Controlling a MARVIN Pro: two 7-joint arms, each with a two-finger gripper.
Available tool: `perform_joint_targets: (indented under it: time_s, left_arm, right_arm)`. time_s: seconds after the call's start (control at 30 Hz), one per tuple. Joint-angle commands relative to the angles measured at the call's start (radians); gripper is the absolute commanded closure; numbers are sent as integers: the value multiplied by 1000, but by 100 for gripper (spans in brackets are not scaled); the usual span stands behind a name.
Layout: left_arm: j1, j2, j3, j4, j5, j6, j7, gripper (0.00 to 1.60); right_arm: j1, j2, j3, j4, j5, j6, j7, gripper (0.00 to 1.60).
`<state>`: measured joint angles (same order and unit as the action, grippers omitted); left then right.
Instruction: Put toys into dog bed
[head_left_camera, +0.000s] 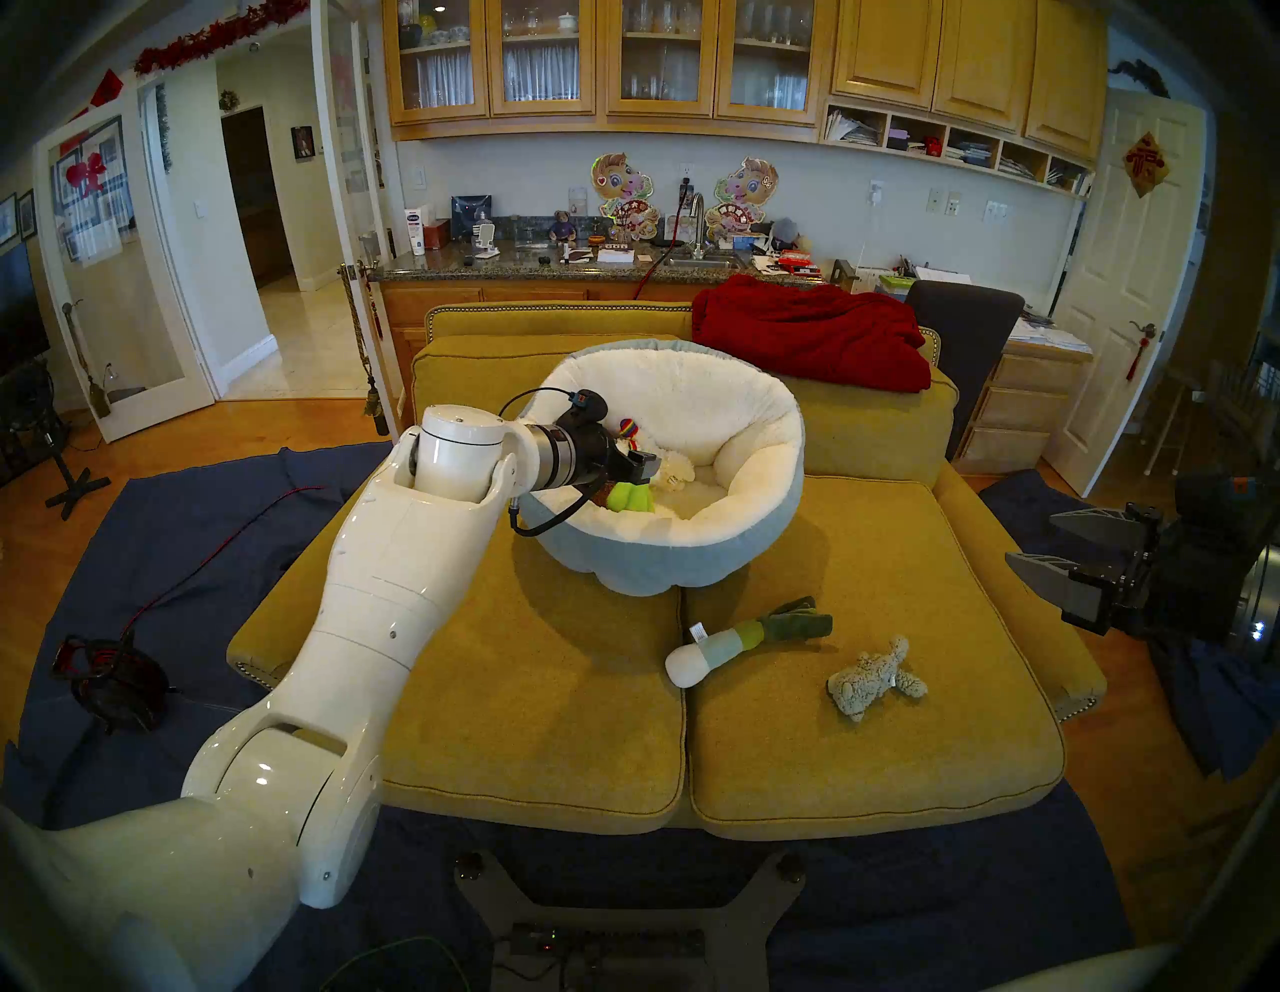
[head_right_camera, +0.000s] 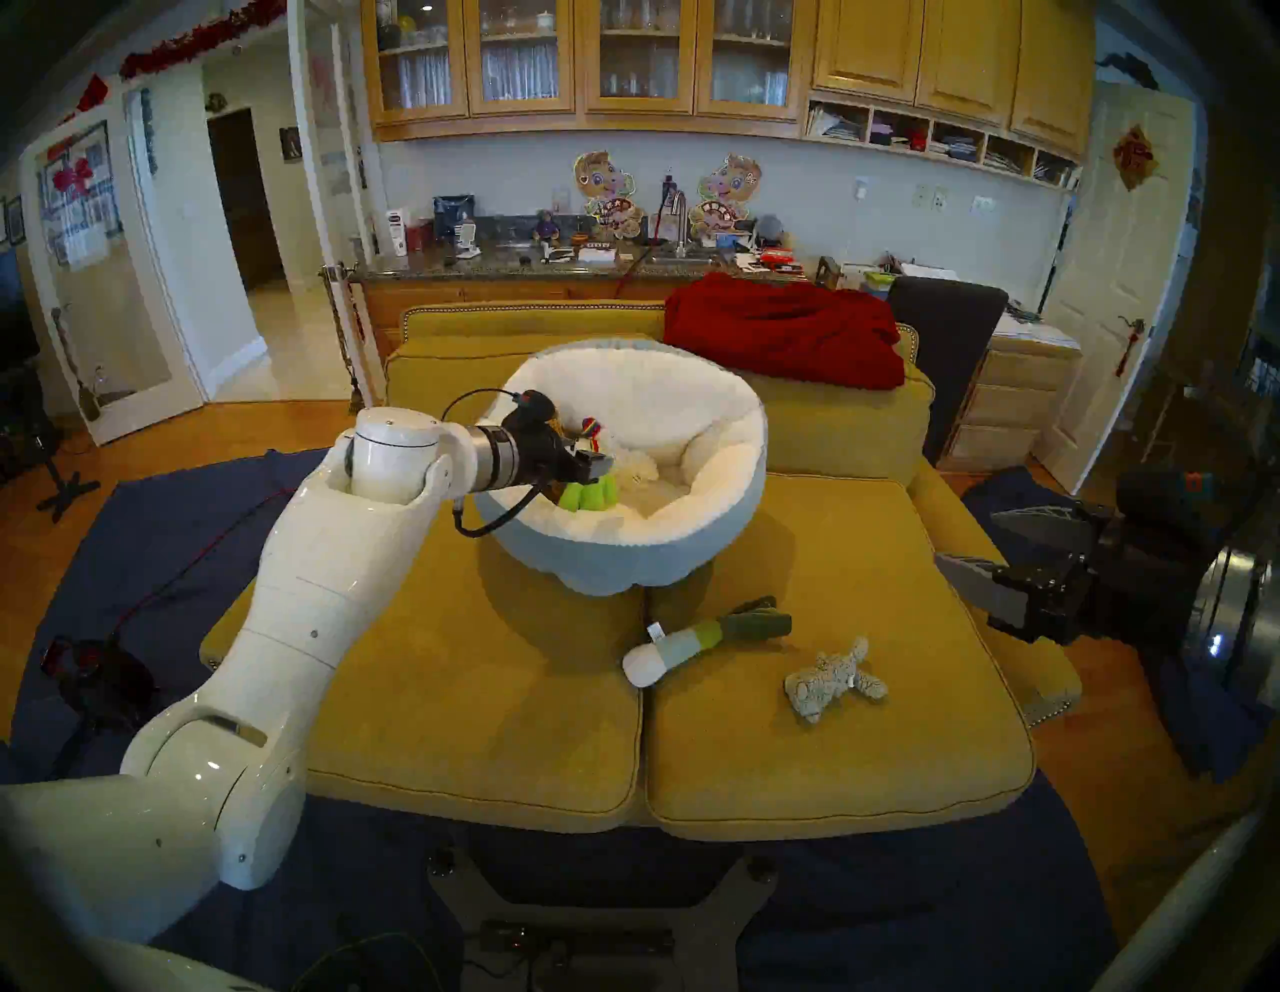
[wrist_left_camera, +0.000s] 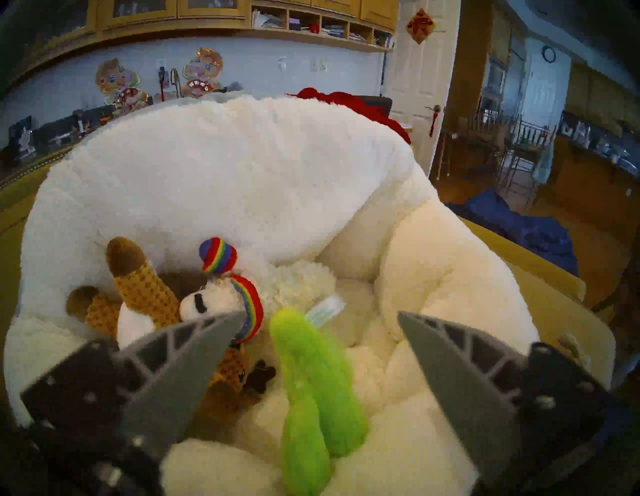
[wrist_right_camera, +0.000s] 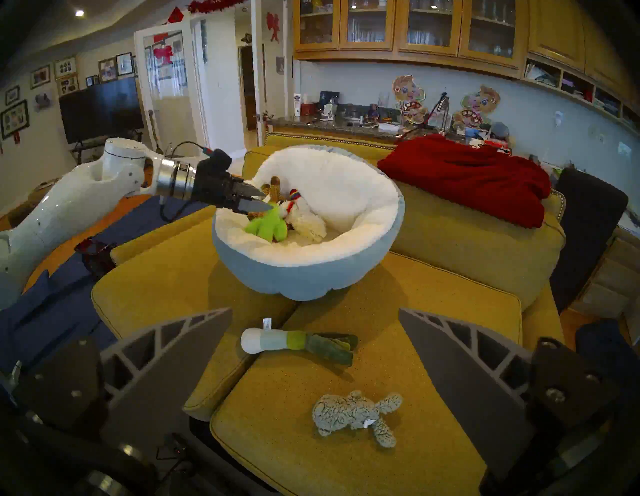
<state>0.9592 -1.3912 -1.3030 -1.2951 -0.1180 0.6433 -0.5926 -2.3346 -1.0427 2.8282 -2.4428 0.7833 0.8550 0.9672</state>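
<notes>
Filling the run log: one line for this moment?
left hand open over dog bed | cactus in bed | leek, grey animal on sofa | right hand open

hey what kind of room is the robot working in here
Most likely a home's family room open to a kitchen: a mustard-yellow sofa with a dog bed on it, and behind it a granite counter with sink under glass-front wooden cabinets.

The reindeer (wrist_left_camera: 145, 294) lies half hidden under the lamb (wrist_left_camera: 221, 298), its face perhaps buried.
</notes>
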Motion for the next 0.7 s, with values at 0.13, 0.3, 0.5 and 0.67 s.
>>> perform_joint_targets:
  time_s: [0.13,0.3,0.5,0.67]
  left_arm:
    - [-78,52,31,-84,-40,-37,-167,0]
    - [-24,111,44,-147,-83,-47,-266,0]
    - [57,192,23,-227,-107,-40,-370,0]
    - [125,244,-22,-274,-123,-39,-438,0]
  right_arm:
    - [3,3,11,-1,-1,-1,-1,0]
    - [3,3,11,-1,-1,-1,-1,0]
    - [3,3,10,-1,-1,-1,-1,0]
    - [3,3,9,-1,-1,-1,-1,0]
